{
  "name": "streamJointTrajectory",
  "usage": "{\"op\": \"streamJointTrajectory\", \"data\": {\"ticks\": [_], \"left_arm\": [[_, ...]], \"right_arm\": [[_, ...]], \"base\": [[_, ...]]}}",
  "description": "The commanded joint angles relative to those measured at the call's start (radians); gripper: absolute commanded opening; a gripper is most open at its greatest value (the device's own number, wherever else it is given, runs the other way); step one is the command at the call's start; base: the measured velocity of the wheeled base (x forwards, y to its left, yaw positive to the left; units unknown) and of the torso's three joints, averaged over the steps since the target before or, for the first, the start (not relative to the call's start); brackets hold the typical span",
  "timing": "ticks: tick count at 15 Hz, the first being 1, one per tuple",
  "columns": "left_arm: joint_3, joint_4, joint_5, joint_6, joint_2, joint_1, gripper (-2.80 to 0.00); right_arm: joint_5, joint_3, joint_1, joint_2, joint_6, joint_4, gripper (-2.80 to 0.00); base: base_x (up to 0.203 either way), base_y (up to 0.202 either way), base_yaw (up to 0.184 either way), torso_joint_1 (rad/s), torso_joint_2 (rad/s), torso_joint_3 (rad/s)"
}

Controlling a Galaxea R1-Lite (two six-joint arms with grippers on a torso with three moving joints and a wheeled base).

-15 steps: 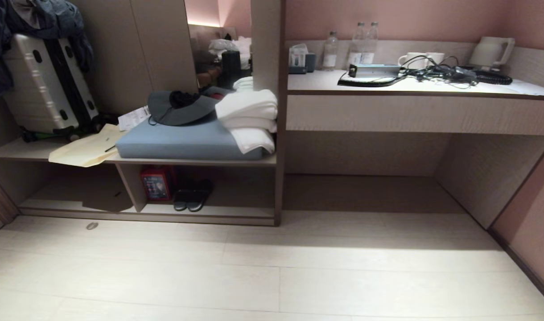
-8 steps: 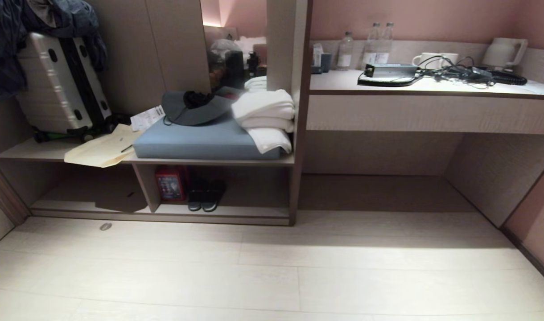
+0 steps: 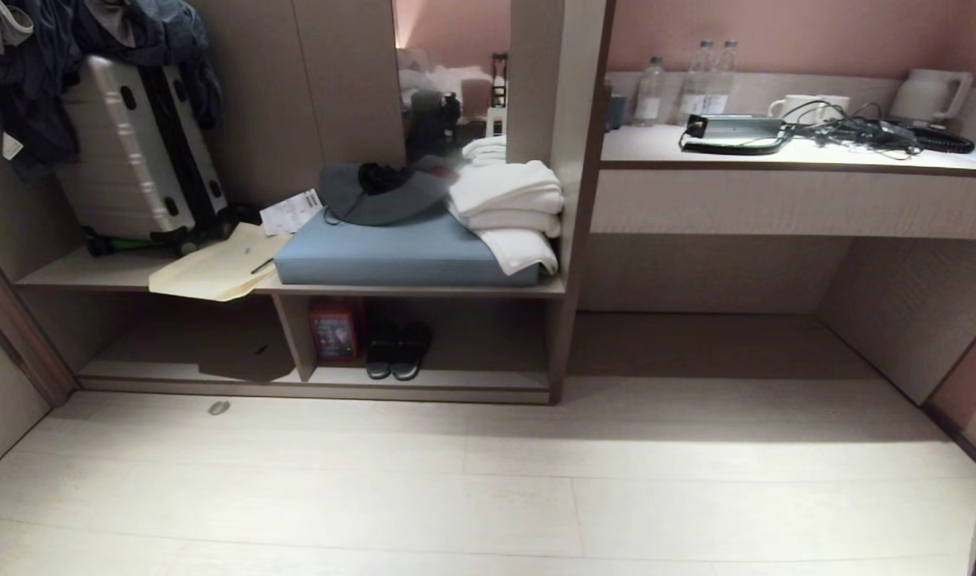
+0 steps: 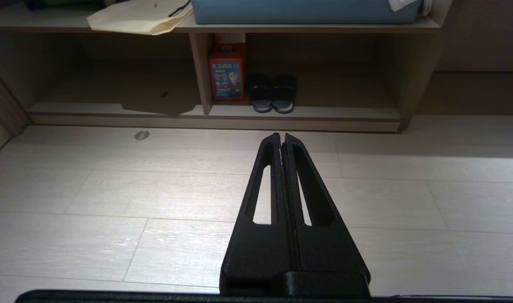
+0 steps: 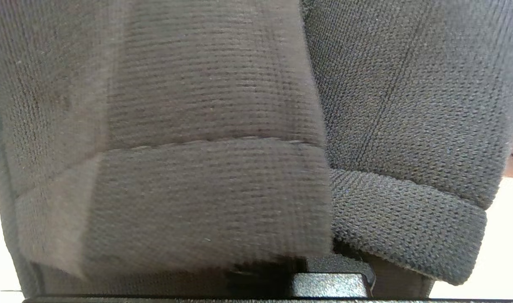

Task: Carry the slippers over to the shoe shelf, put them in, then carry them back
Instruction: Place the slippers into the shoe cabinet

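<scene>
Head view has slid leftward while the base turns toward the shoe shelf (image 3: pixel 424 292), right gripper's (image 5: pixel 323 277) jaws clamped on the slippers (image 5: pixel 206 168), left gripper's (image 4: pixel 281 136) jaws pressed together, empty.

shoe shelf (image 3: pixel 424 386), dark shoes (image 3: pixel 398 352), red box (image 3: pixel 334 330)

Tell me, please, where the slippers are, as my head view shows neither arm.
Observer: The slippers fill the right wrist view, two grey knitted pieces side by side, hiding the right pincer, which is shut, apparently on them.
Operator: And the left pincer?
Observer: The left pincer is shut and empty, above the floor, pointing toward the shoe shelf.
</scene>
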State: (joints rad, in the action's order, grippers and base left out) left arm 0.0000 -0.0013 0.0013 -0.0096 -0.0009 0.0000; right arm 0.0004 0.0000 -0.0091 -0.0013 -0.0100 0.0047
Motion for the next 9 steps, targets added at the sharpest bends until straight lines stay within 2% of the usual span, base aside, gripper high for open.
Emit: {"op": "streamJointTrajectory", "data": {"ticks": [1, 9], "left_arm": [[0.002, 0.0, 0.0, -0.003, 0.001, 0.0, -2.8], [0.002, 0.0, 0.0, -0.004, 0.001, 0.001, -2.8]], "right_arm": [[0.001, 0.001, 0.0, -0.001, 0.0, 0.0, -2.8], [0.001, 0.0, 0.0, 0.0, 0.0, 0.0, -2.8]], "base": [[0.0, 0.196, 0.0, 0.003, 0.01, 0.002], [0.0, 0.194, -0.003, 0.003, 0.0, 0.002]]}}
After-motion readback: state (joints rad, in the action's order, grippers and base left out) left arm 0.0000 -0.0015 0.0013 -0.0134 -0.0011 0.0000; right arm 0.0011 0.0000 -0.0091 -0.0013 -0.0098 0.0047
